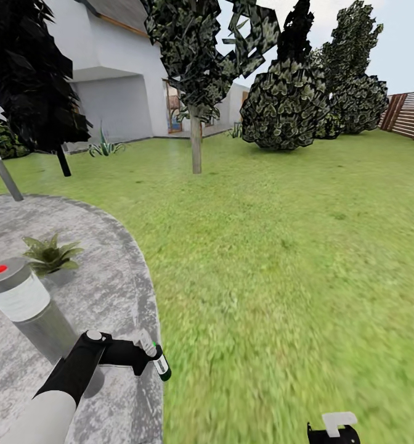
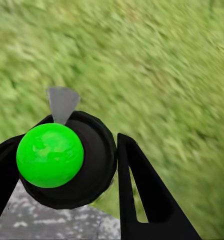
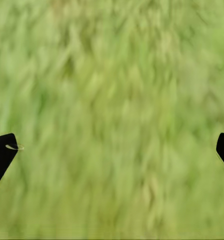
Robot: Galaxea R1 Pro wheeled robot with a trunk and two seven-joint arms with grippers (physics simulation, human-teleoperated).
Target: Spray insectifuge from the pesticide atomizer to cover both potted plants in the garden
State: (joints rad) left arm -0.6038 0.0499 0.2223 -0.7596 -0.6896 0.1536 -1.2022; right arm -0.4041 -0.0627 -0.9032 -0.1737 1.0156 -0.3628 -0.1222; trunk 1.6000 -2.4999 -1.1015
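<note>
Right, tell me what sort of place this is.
A house's back garden, most likely: a wide green lawn with trees and shrubs, a round grey stone paving holding a small potted plant, and a white house behind.

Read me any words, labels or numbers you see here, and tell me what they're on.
No text can be read.
Atomizer in the left gripper: white label, any print on it too small to read.
Post lamp: plain white band and a red dot, no letters.
House and fence: no signs or numbers.

Bright even daylight, blurry grass
</note>
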